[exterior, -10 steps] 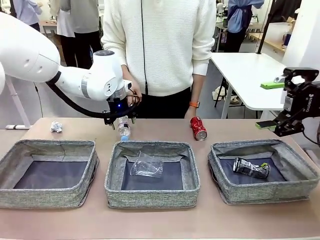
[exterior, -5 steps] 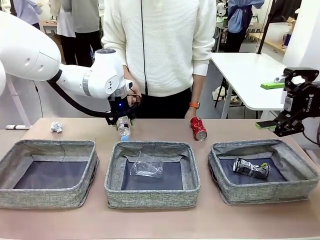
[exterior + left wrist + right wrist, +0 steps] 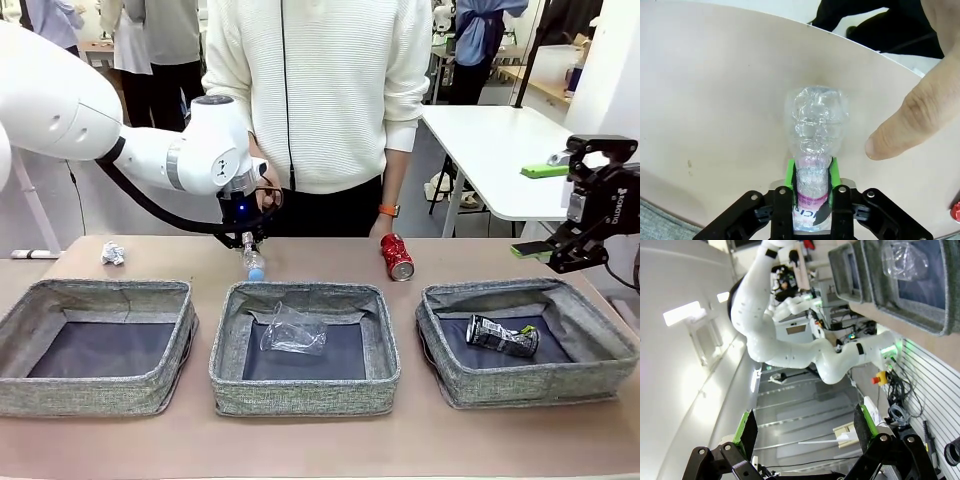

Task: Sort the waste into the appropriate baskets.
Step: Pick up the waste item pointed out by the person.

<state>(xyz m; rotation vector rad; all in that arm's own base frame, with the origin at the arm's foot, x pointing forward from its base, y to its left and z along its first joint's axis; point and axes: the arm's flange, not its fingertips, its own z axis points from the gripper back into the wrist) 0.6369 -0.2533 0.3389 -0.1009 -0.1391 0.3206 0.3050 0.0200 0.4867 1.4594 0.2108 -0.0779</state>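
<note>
**Front view.** The left tool (image 3: 248, 238) grips a clear plastic bottle (image 3: 253, 262), its blue cap pointing toward the middle basket. A second ago the jaws stood open around the bottle. They have since closed on it, and the arm has hardly moved. Whether the cap has left the worktop (image 3: 330, 440) is not clear.

Just below the tool, on the robot's side, sits the middle basket (image 3: 300, 395), which holds a clear plastic cup (image 3: 293, 330). Judging from that, this is the bottle's bin, and a short lift and carry should bring the bottle over its rim.

To the tool's right a red can (image 3: 396, 256) lies on the worktop, and to its left lies a paper ball (image 3: 113, 253). Both are unsorted. The right tool (image 3: 535, 210) hangs open and empty, unmoved. Just below it is the right basket (image 3: 530, 385), where a crushed can (image 3: 502, 336) lies.

**Left wrist view.** The green pads press both sides of the bottle (image 3: 816, 125) near its label. Its crumpled body reaches out ahead of the tool. A person's hand (image 3: 910, 120) is near the bottle, beside it and apart from it.

**Right wrist view.** The right tool (image 3: 805, 422) has its pads wide apart with nothing between them. Far ahead of it are the middle basket and the cup.
</note>
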